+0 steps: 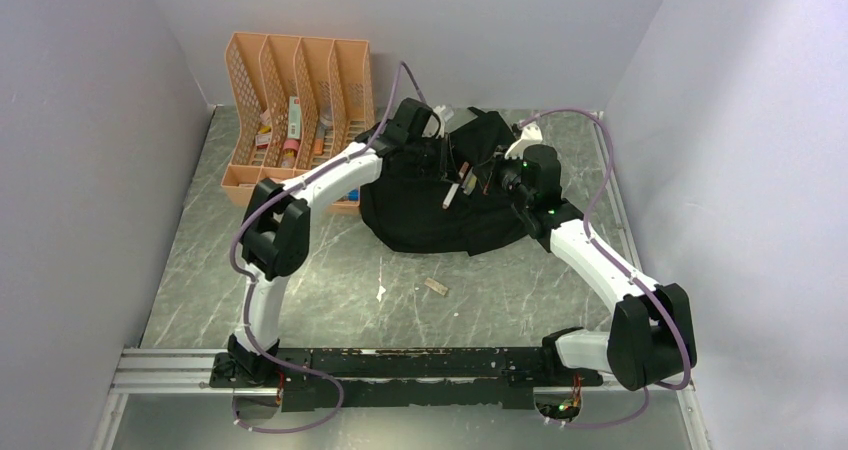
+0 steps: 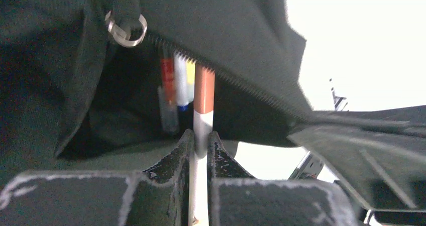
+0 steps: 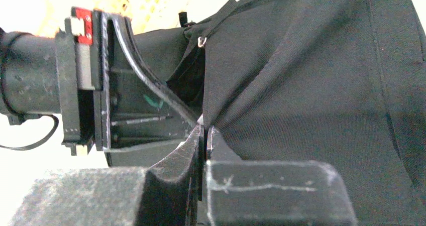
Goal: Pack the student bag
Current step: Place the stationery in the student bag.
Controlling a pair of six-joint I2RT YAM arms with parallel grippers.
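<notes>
Pen [image 2: 204, 93] clamped tight in my left claw [image 2: 201, 135] points lengthwise into the bag [image 2: 236, 30] mouth just ahead; right claw [image 3: 206, 130] pinches its fabric

No legible text, brand, number or sign anywhere. Coloured markings on a box [image 1: 296, 118] in the orange rack [image 1: 300, 42], too small to read. Nothing legible on the pens [image 2: 180, 83] either.
</notes>
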